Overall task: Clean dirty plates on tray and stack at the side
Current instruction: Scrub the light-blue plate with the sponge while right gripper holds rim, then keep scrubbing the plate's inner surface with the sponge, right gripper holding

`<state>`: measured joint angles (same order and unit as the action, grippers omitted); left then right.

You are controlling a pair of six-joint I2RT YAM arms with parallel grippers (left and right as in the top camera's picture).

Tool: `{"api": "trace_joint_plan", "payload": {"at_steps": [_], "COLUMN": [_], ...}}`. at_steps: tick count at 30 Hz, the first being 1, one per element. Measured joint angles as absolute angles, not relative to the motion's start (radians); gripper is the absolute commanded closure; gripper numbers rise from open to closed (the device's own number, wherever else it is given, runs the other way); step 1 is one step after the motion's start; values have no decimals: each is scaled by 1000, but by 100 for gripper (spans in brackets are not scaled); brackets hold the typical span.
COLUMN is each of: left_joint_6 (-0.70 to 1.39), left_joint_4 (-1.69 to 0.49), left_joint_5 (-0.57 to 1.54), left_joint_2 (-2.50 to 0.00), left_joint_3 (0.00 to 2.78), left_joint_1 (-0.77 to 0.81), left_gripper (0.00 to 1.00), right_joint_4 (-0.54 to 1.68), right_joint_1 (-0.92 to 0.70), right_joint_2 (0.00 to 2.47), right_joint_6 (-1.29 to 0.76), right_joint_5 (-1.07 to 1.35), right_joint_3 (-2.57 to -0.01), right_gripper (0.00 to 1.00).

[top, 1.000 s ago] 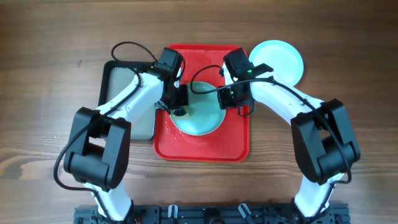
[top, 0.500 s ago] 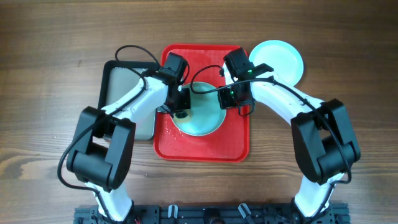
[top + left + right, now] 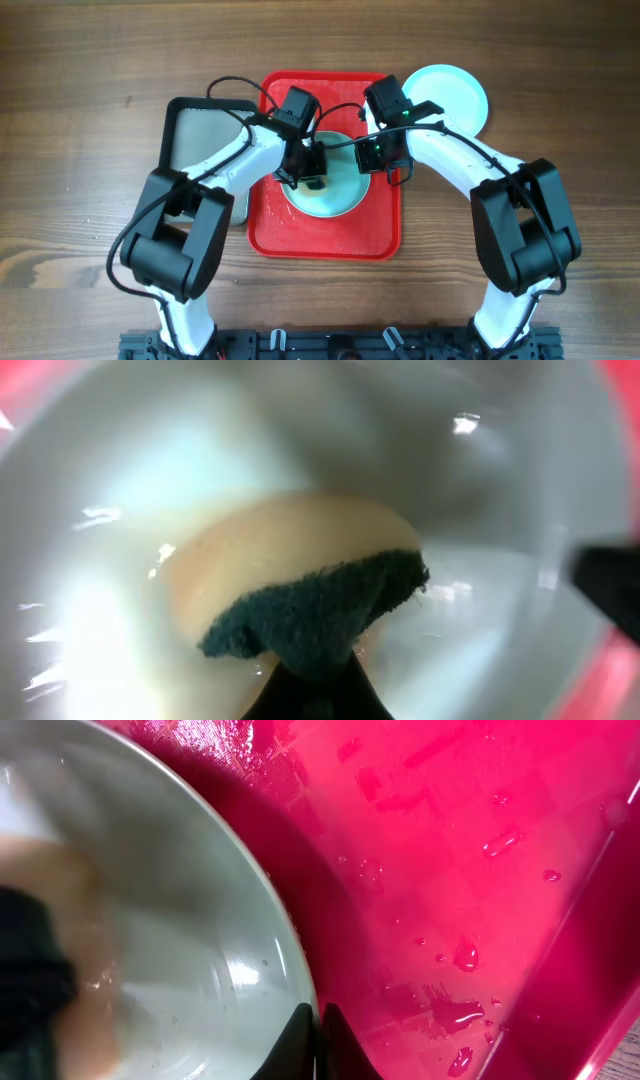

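A pale mint plate (image 3: 335, 195) lies on the red tray (image 3: 325, 240). My left gripper (image 3: 312, 172) is over the plate's left half, shut on a yellow sponge with a dark green pad (image 3: 310, 610) that presses on the wet plate (image 3: 500, 510). My right gripper (image 3: 386, 166) is shut on the plate's right rim; in the right wrist view its fingers (image 3: 318, 1045) pinch the rim of the plate (image 3: 150, 920) above the wet tray (image 3: 450, 870). A second plate (image 3: 450, 95) lies on the table at the back right. Only two plates show.
A black-rimmed grey tray (image 3: 195, 140) lies left of the red tray, partly under my left arm. Water drops lie on the red tray floor (image 3: 465, 955). The wooden table (image 3: 80, 150) surrounds both trays.
My left gripper has moved to the right with the sponge, from the plate's left edge toward its middle. The right gripper and the plate have stayed in place.
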<state>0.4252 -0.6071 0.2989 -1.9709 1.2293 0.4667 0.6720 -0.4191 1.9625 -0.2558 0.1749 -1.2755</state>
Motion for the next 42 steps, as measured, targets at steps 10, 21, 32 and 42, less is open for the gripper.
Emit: {"api": "trace_joint_plan", "payload": {"at_steps": [10,21,32,42], "left_joint_6": [425,414,408,429], "left_joint_4": [-503,-632,-762,-790], "left_joint_5": [561,612,318,269], "left_joint_2": [-2016,-1919,-1689,-1802], "left_joint_3": [1214,1236,1262,1262], "left_joint_1": [484,368,301,386], "left_gripper": [96,96,96,96], "right_joint_4": [672,670,664,664], "right_joint_1": [-419,-422,-431,-431], "right_joint_2": [1963,1963,1963,1963], "right_joint_6": [-256,-255,-255,-255], "right_joint_5": [175,187,209,210], "right_joint_3": [-1275,-1275,-1275,-1275], "right_gripper": [96,96,96,96]}}
